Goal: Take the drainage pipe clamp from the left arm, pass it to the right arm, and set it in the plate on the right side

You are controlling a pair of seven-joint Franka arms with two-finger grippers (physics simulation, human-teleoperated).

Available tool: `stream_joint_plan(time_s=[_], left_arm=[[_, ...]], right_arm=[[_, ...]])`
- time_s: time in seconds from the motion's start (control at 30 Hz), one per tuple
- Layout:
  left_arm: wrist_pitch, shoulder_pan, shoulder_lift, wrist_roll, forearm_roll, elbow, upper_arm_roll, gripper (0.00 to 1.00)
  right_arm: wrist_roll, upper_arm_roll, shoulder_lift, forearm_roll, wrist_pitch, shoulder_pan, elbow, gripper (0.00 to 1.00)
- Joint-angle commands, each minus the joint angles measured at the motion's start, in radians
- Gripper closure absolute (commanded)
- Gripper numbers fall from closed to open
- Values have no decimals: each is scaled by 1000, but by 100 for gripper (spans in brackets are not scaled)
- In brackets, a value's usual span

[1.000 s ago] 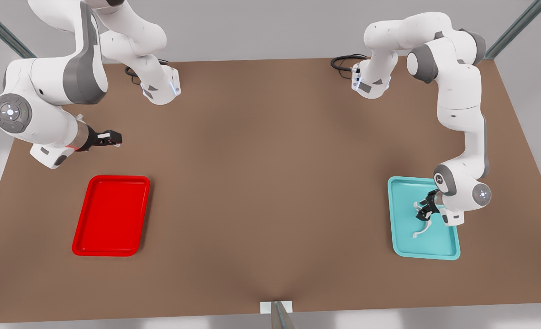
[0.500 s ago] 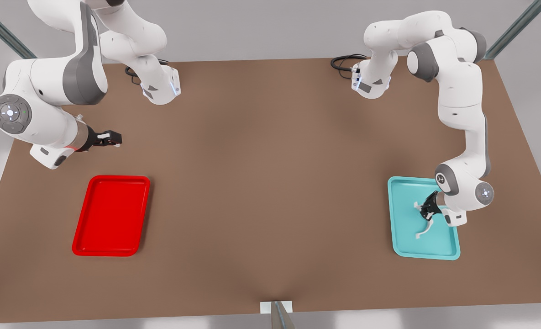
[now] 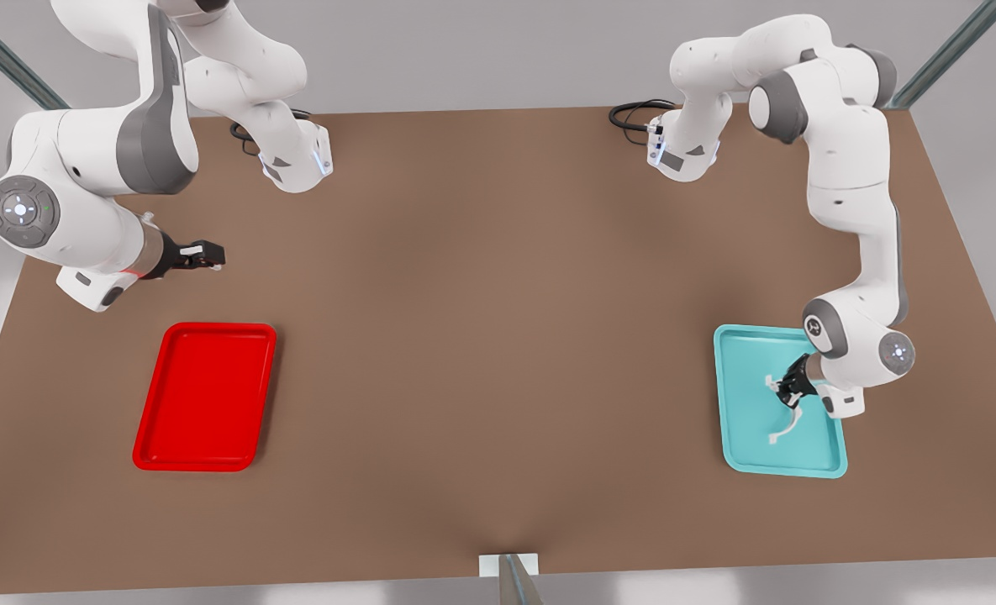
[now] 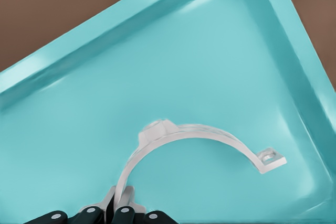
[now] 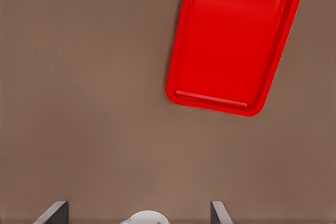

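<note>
The drainage pipe clamp (image 4: 184, 137), a thin white half-ring with end tabs, is over the teal tray (image 4: 79, 129). My left gripper (image 4: 119, 209) is shut on one end of the clamp. In the front view this gripper (image 3: 789, 393) is over the teal tray (image 3: 737, 437) on the front view's right, with the clamp (image 3: 787, 427) hanging from it. The red plate (image 3: 203, 395) lies on the front view's left with nothing in it. My right gripper (image 3: 214, 255) waits above the table behind the plate (image 5: 231, 40), and its fingers (image 5: 52, 211) are spread open.
The brown table (image 3: 498, 336) spans the scene between the two trays. Both arm bases (image 3: 296, 164) stand at the far edge with black cables beside them. A metal post (image 3: 514, 580) rises at the near edge.
The left gripper's fingers have narrowed onto the clamp's end and drifted slightly toward the front view's right, the clamp shifting with it. The right arm has stayed put.
</note>
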Motion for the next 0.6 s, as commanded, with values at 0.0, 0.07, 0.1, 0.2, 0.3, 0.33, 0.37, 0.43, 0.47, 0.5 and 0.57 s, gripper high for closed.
stream_joint_plan(time_s=[0.0,0.07,0.1,0.2,0.3,0.33,0.37,0.43,0.47,0.5,0.57], left_arm=[[1,-12,-9,14,-5,2,-1,79],[1,-52,-40,14,-1,3,-10,79],[1,-67,-50,14,-3,3,-13,79],[1,-129,-78,14,-3,5,-50,79],[24,-195,-93,6,-6,6,-65,79],[26,-245,-101,6,-9,6,-65,79],[33,-290,-101,0,-11,8,-65,79],[46,-344,-119,-14,-11,8,-87,79],[46,-370,-115,-17,-12,29,-102,79],[44,-385,-101,-60,-15,74,-119,79],[41,-457,-83,-115,-1,117,-140,79]], right_arm=[[0,0,-1,0,0,0,0,0],[0,0,-1,0,0,0,0,0],[0,0,-1,0,0,0,-1,0],[0,-1,1,0,7,0,-6,0],[0,-1,1,0,7,0,-8,0],[0,0,2,0,9,0,-8,0],[0,0,4,0,26,6,-18,0],[0,0,14,4,29,11,-21,0],[0,0,17,4,29,11,-21,0],[0,3,22,1,38,12,-21,0],[-16,11,76,4,47,28,2,0]])
